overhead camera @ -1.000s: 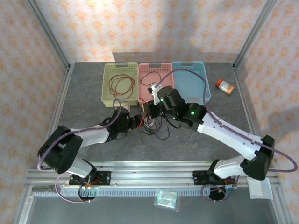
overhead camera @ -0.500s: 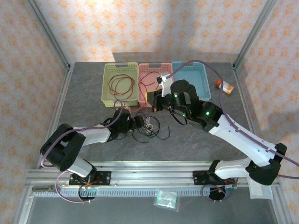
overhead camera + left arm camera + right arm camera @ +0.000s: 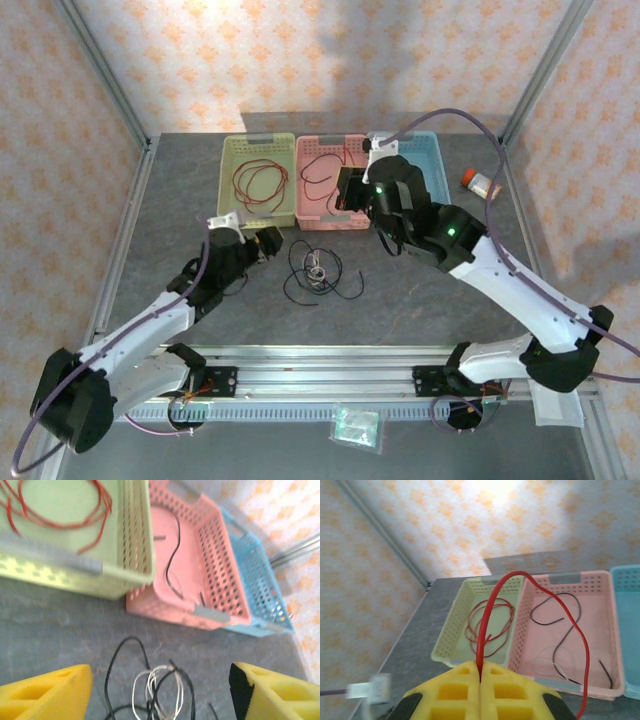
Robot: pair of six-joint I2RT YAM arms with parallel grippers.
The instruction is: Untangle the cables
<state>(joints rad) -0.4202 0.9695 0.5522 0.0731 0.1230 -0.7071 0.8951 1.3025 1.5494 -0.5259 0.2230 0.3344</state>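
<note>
Left gripper (image 3: 268, 240) (image 3: 161, 680): jaws wide apart, nothing between them, hanging low over the tabletop (image 3: 180, 200). A tangle (image 3: 315, 272) (image 3: 156, 690) of black and white cables lies on the tabletop directly ahead of it; in the left wrist view the loops sit between the two yellow fingers (image 3: 50, 692) without touching either. Beyond the tangle stand the green basket (image 3: 137, 540), the pink basket (image 3: 220, 560) and the blue basket (image 3: 255, 580), side by side and touching. Right gripper (image 3: 345, 190) (image 3: 481, 672): jaws fully closed, pinching a red cable (image 3: 492, 600) at their seam. The cable rises from the fingers, arches over and falls away to the gripper's right. This gripper hangs raised above the near part of the pink basket (image 3: 330, 222). Ahead and below it, a black strand (image 3: 560, 610) and a white strand (image 3: 555, 657) lie in the pink basket (image 3: 615, 630). To its forward left, a red coil (image 3: 258, 183) (image 3: 490, 625) lies in the green basket (image 3: 228, 165) (image 3: 450, 635).
</note>
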